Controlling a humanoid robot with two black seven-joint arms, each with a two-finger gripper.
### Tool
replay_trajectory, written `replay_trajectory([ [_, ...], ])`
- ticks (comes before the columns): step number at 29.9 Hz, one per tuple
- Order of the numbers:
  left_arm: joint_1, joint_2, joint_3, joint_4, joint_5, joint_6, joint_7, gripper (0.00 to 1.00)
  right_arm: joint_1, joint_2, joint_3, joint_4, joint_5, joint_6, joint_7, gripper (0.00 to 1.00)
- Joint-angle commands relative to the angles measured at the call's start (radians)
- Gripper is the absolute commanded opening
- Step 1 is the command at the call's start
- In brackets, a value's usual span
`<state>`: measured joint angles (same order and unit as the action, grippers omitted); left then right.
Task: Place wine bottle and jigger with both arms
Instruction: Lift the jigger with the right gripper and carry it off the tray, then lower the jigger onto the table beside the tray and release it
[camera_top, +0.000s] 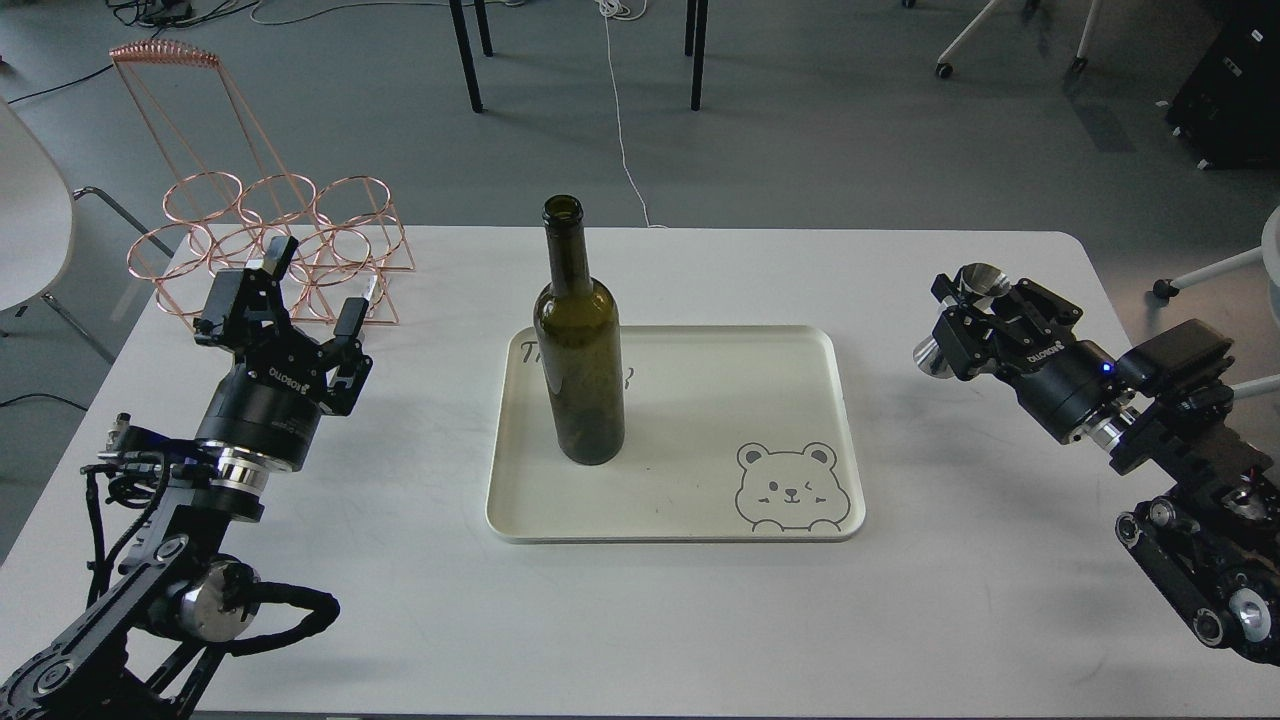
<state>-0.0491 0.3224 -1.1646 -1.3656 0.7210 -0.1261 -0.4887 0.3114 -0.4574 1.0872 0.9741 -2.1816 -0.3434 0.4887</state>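
Observation:
The dark olive-green wine bottle (580, 350) stands upright on the left part of the cream tray (700, 500), free of both grippers. My left gripper (310, 285) is open and empty, well to the left of the bottle, in front of the copper rack. My right gripper (950, 320) is shut on the shiny steel jigger (960, 312), held tilted above the table, to the right of the tray. The jigger's upper cone (982, 280) and lower cone (930, 360) stick out past the fingers.
A copper wire bottle rack (270, 240) stands at the table's back left corner, just behind the left gripper. The tray has a bear drawing (790, 485) at its front right. Chair and table legs stand on the floor beyond the table's far edge.

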Motion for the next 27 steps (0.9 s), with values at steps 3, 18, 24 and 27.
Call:
replay_trajectory([
  [3,0.000,0.001,0.002,-0.010,0.000,-0.001,0.000,0.98,-0.005,0.005,0.007,-0.090,0.000,-0.029,0.000,0.30],
  [18,0.002,0.001,0.000,-0.015,0.000,-0.001,0.000,0.98,-0.031,0.009,0.005,-0.138,0.000,-0.034,0.000,0.32],
  [24,0.002,0.001,0.002,-0.020,0.000,-0.001,0.000,0.98,-0.048,0.013,0.005,-0.153,0.000,-0.035,0.000,0.32],
  [27,0.002,-0.002,0.002,-0.020,0.000,-0.001,0.000,0.98,-0.048,0.016,0.005,-0.169,0.000,-0.035,0.000,0.32],
])
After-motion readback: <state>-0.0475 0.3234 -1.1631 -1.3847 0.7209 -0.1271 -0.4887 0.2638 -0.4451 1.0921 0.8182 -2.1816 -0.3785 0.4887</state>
